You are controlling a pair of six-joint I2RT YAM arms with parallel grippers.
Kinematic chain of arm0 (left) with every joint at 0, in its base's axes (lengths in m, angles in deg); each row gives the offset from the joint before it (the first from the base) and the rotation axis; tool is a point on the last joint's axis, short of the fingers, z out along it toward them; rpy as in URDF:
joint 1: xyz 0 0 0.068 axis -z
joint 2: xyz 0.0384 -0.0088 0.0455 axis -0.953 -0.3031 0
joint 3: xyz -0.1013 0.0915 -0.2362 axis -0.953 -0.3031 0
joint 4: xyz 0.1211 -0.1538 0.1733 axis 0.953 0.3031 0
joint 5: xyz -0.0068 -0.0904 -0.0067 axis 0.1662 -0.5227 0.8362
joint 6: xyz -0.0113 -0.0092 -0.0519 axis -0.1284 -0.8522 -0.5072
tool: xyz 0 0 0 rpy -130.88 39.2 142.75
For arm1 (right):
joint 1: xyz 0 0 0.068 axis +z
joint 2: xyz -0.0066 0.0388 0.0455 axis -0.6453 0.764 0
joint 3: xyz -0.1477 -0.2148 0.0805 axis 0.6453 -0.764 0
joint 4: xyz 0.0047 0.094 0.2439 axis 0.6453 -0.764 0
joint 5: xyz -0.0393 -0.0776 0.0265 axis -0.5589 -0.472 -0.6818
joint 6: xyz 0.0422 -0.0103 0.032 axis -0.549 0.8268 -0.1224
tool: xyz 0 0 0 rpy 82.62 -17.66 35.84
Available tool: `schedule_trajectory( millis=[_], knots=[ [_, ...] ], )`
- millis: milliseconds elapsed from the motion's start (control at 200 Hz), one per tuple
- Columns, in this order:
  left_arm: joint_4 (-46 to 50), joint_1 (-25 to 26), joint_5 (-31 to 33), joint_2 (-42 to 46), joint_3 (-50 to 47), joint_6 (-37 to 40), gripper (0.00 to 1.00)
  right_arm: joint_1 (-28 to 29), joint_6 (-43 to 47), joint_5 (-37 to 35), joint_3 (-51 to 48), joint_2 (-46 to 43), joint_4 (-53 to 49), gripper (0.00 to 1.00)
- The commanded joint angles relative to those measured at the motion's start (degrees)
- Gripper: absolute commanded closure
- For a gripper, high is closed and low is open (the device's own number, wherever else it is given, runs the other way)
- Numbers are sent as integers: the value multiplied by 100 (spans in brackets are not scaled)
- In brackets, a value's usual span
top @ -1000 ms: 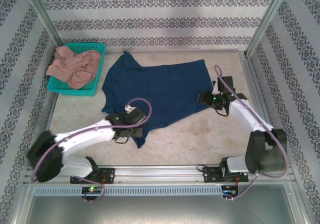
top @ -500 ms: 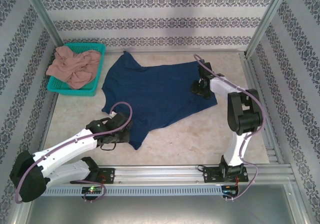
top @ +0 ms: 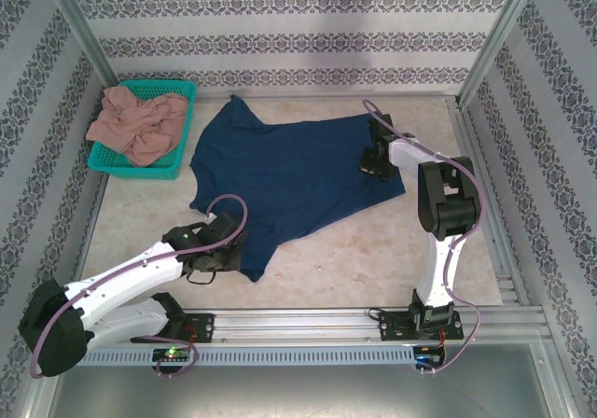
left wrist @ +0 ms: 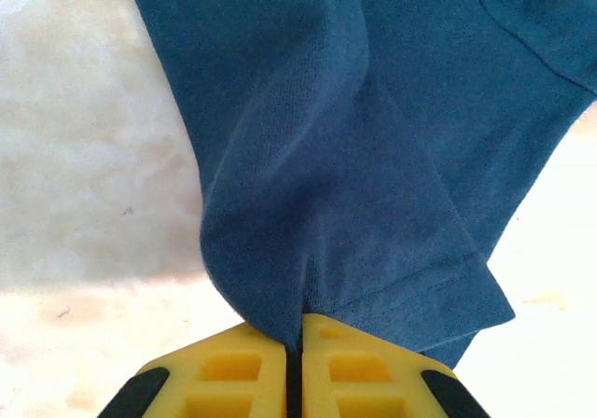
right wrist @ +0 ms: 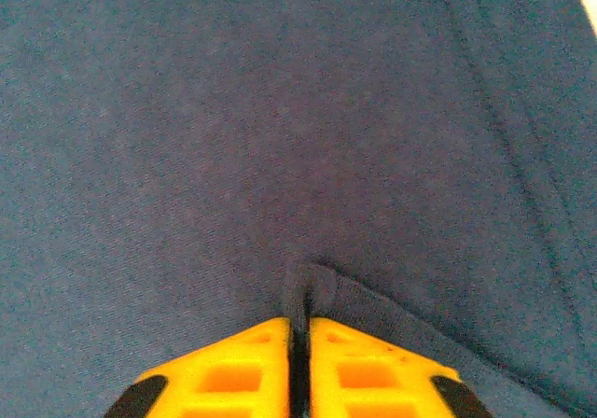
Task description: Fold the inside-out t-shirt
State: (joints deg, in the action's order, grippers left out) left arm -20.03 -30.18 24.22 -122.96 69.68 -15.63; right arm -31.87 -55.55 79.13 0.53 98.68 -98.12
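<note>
The inside-out t-shirt lies spread out in the middle of the table. It is dark navy, and one sleeve points to the far edge while a narrow corner reaches toward the near side. At this near corner you find the left gripper. Its yellow fingers are pressed together with a fold of the blue cloth pinched between them, and a hemmed edge of the shirt lies just to the right of the grip. The cloth rises a little from the pale table surface into the fingers. The right gripper is at the right edge of the shirt, more to the far side. Its fingers are also closed, with a small pleat of the fabric caught between the tips. From above, the wrist covers this place, so how much cloth is taken there you cannot judge well. In the far left corner stands a teal basket with a pinkish-tan garment heaped in it. It is near the shirt's left side, and a narrow strip of table seems to separate them.
</note>
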Motion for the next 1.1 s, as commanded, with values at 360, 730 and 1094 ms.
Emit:
schedule_trajectory(
  millis=[360, 730, 1094],
  knots=[
    [348, -224, -27, 328, -143, -110, 89, -276, 233, 31, -740, -916, -14, 93],
    [270, -376, -318, 608, -384, -235, 82, -504, 354, 544, -1797, -1897, 89, 96],
    [-6, -972, -650, 680, -505, 28, 61, -629, 529, 629, -2080, -2404, -13, 100]
  ],
)
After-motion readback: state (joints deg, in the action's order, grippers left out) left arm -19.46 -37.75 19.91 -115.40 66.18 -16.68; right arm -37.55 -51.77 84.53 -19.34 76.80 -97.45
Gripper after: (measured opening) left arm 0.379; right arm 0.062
